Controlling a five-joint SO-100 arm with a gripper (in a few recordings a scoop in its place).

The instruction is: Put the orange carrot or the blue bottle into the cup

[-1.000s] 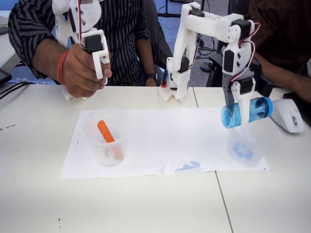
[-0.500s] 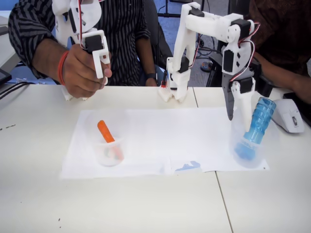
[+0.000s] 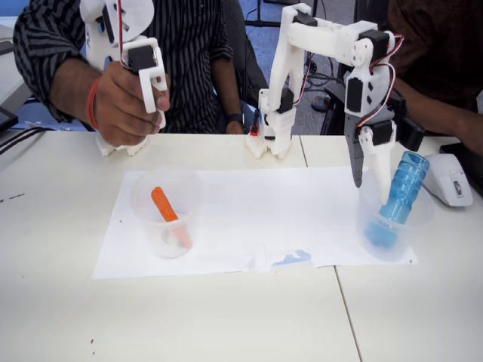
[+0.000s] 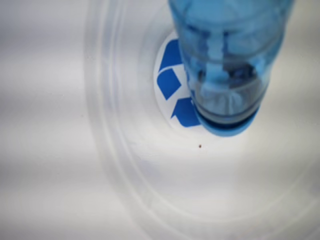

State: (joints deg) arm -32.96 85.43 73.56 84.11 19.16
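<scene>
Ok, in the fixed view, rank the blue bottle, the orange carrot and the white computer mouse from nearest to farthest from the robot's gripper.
1. The blue bottle: just right of the gripper, leaning inside the cup.
2. The white computer mouse: further right, at the table's edge.
3. The orange carrot: far left across the paper, standing in the other clear cup.
</scene>
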